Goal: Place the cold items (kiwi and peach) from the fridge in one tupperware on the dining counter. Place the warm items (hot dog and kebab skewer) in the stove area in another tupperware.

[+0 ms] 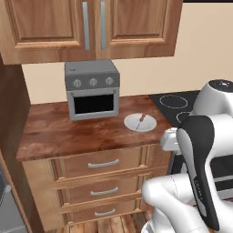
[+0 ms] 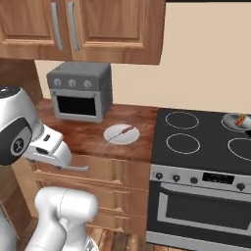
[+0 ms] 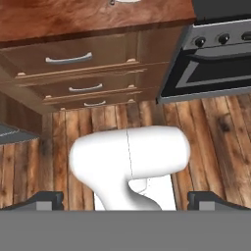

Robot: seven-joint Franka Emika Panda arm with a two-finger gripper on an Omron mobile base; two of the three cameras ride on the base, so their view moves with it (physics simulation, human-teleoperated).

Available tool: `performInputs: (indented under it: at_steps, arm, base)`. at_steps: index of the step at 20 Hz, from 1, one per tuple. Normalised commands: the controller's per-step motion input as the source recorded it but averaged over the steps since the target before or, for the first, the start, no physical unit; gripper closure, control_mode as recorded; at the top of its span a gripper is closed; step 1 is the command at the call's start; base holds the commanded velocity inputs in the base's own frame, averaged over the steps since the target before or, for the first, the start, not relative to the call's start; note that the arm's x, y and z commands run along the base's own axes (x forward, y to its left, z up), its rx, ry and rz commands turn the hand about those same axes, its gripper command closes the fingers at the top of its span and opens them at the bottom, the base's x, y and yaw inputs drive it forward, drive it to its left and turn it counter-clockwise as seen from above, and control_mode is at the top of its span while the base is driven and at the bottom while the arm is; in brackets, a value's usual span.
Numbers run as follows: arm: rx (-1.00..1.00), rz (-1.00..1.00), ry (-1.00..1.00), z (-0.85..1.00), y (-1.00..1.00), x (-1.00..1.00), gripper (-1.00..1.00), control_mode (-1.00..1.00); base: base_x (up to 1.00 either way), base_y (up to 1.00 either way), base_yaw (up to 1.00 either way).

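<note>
Parked before the stove area with gripper spread wide, empty and aimed at the floor, apparently staged for the warm items: kebab skewer on a white plate beside the cooktop, probable hot dog in a back-burner pan.

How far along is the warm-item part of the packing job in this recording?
Nothing looks packed yet. The kebab skewer lies on its white plate on the wood countertop beside the toaster oven, and the hot dog sits in a pan on the cooktop. The gripper is open, empty, and pointed down at the floor. Both warm items, and the fruit, are left.
</note>
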Motion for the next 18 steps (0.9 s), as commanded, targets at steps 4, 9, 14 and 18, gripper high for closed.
performInputs:
  at_steps: [4, 9, 14, 18]
  arm:
    - [0.0, 0.0, 0.0, 0.0, 0.0, 0.0, -1.0, 1.0]
    - [0.0, 0.0, 0.0, 0.0, 0.0, 0.0, -1.0, 1.0]
    - [0.0, 0.0, 0.0, 0.0, 0.0, 0.0, -1.0, 1.0]
    - [0.0, 0.0, 0.0, 0.0, 0.0, 0.0, -1.0, 1.0]
  base:
    - [0.09, 0.0, -0.43]
    - [0.0, 0.0, 0.0]
    - [0.12, 0.0, 0.0]
    - [0.44, 0.0, 0.0]
